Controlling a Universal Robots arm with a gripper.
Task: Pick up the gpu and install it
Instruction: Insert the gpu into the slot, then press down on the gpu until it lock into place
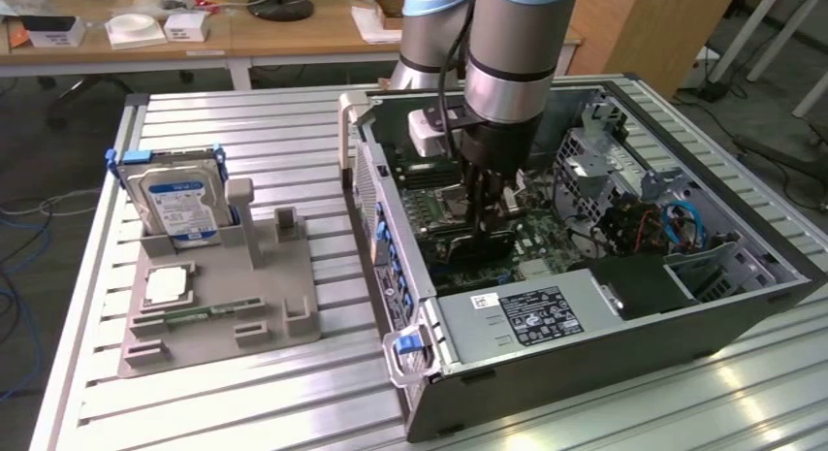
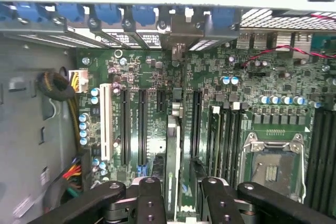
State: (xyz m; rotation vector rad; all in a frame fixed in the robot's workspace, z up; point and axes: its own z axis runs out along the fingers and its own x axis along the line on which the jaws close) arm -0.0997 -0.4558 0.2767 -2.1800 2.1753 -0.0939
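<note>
The open computer case lies on its side on the slatted table, and my arm reaches down into it. My gripper is part open around the gpu, a dark card standing upright at the motherboard. In the wrist view the gpu shows edge-on as a thin strip between my two black fingers. It lines up with the long black expansion slots, with its end toward the rear bracket openings. Whether its edge is seated in a slot is hidden.
A grey fixture on the exterior view's left holds the silver hard drive and a small green memory stick. Inside the case are the CPU socket, memory slots, cable bundles and a drive cage.
</note>
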